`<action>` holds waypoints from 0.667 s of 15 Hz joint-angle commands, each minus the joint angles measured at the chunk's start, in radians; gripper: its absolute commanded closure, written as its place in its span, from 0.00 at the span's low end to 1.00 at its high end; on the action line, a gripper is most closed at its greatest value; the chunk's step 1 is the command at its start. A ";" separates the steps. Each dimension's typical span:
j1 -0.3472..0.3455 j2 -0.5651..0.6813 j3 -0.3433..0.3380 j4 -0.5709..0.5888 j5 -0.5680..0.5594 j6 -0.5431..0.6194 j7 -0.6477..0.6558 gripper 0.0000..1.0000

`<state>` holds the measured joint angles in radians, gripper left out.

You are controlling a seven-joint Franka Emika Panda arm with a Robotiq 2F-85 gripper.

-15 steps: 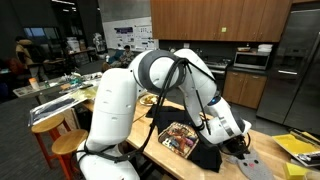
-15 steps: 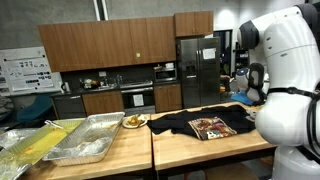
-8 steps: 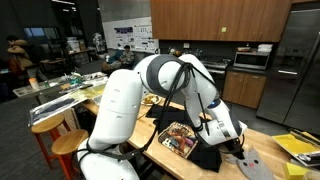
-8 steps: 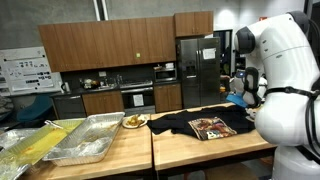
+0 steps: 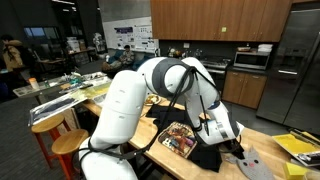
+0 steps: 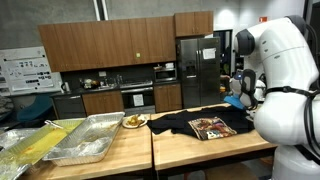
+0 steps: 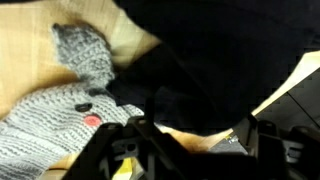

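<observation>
Kitchen cabinets [image 6: 100,45] and a steel fridge [image 6: 197,65] fill the background, wooden table [image 6: 205,147] up front; far left sit the foil trays [image 6: 85,140]; next along, a plate [image 6: 133,121] of food; then a black shirt [image 6: 170,124] spread flat, printed panel facing up; at its right end the arm bends down, gripper [image 5: 238,148] low over the shirt's edge; wrist view now: grey knit [image 7: 60,125] with a red button lies on the wood at left, meeting the shirt's dark folds at right; jaws stand apart, nothing pinched between them, tips just above where cloth meets wood, knit just beside one finger.
</observation>
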<state>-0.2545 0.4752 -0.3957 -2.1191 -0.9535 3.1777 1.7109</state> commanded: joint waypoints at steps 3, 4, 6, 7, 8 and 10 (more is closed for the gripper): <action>-0.031 -0.011 0.036 0.013 -0.001 0.039 -0.029 0.72; -0.028 -0.019 0.034 0.013 -0.007 0.049 -0.033 0.79; -0.019 -0.036 0.025 0.007 -0.019 0.073 -0.041 0.94; 0.004 -0.047 -0.003 0.009 -0.033 0.083 -0.041 1.00; 0.023 -0.065 -0.026 0.006 -0.048 0.100 -0.044 1.00; 0.063 -0.101 -0.073 0.003 -0.081 0.124 -0.064 1.00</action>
<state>-0.2475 0.4474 -0.4004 -2.0939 -0.9790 3.2695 1.6612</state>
